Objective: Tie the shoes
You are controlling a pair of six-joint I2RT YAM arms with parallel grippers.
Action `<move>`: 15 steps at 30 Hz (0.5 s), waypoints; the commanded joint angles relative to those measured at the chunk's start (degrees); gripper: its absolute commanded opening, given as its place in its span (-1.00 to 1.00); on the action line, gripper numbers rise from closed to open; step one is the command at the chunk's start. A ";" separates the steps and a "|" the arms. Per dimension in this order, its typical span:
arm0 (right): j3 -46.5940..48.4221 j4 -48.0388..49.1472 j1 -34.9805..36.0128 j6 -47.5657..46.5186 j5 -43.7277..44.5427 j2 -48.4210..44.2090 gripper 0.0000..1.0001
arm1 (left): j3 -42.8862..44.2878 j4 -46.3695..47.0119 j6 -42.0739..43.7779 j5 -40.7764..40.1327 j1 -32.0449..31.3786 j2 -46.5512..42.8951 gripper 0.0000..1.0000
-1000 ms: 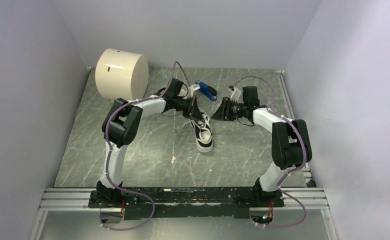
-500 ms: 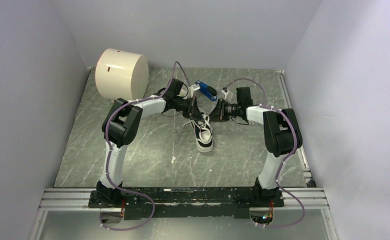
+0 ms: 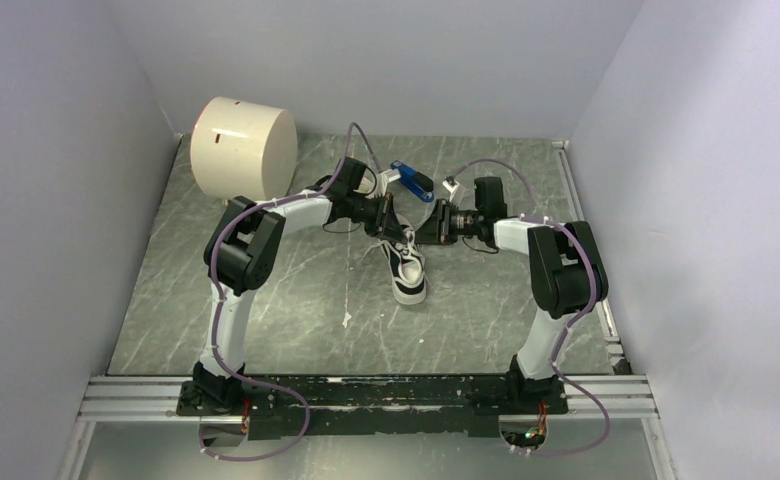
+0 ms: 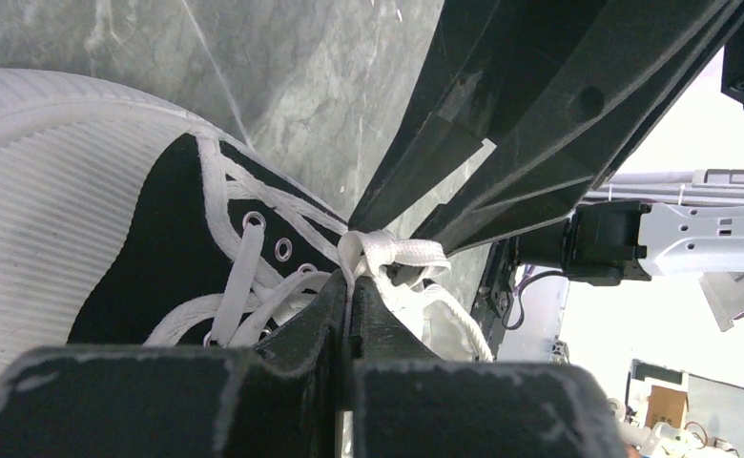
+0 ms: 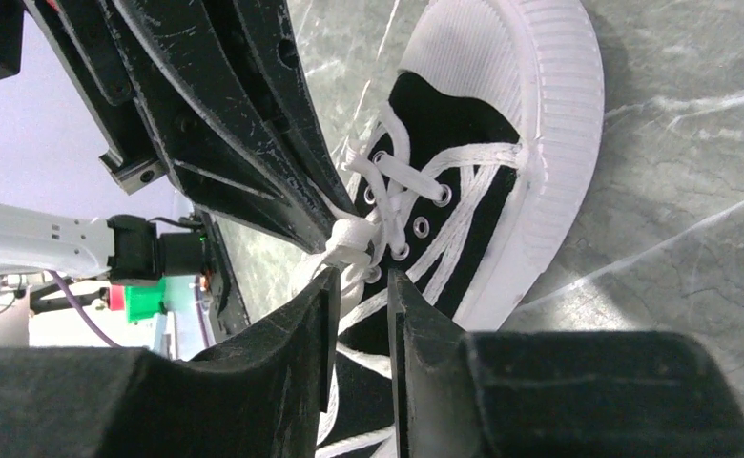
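**Q:** Starting at the left gripper point(image 4: 351, 286), what is held?

**A:** A white lace point(image 4: 397, 253) is pinched between its closed fingers.

**Q:** And the right gripper point(image 5: 361, 286)?

**A:** A narrow gap is left, with lace lying in it. A firm hold cannot be confirmed. The black-and-white sneaker point(image 3: 407, 268) is set mid-table point(image 3: 296, 300) between both grippers, toe away from the arm bases.

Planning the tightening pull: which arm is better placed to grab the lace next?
Right, probably: the right pincer stands open astride the white lace of the black-and-white canvas sneaker, while the left pincer is shut on that lace.
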 commanded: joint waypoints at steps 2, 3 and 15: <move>-0.98 2.60 0.90 0.78 -1.69 -1.72 -0.41 | 1.43 -0.54 0.71 1.14 -0.46 0.76 -0.90; -0.76 2.18 1.16 0.58 -1.69 -1.45 -0.40 | 1.41 -0.43 0.69 1.15 -0.46 0.72 -0.90; -0.25 2.25 2.88 0.78 -0.33 0.35 -0.54 | 1.21 -0.57 0.67 1.45 -0.46 -0.30 -0.90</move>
